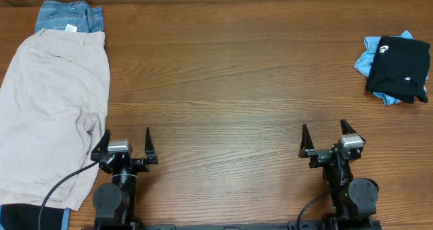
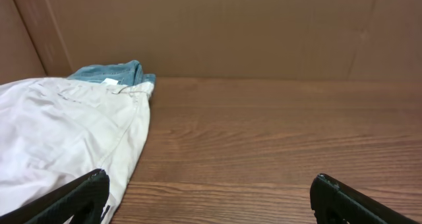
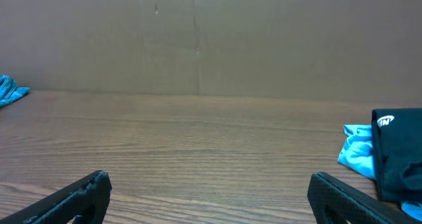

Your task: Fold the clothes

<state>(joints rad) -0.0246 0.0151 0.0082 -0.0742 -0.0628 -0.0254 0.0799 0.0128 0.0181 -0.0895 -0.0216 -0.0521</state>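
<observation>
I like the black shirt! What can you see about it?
The black T-shirt looks like soft cloth, folded into a bundle, with a little white logo near one corner. It lies on a crumpled light-blue tee peeking out beside and under it, at the wooden table's right side. Nothing else touches it.

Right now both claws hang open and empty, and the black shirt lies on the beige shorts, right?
No. The overhead view shows the black shirt on a light-blue garment, not the beige shorts. The left claw and right claw are open and empty.
</observation>
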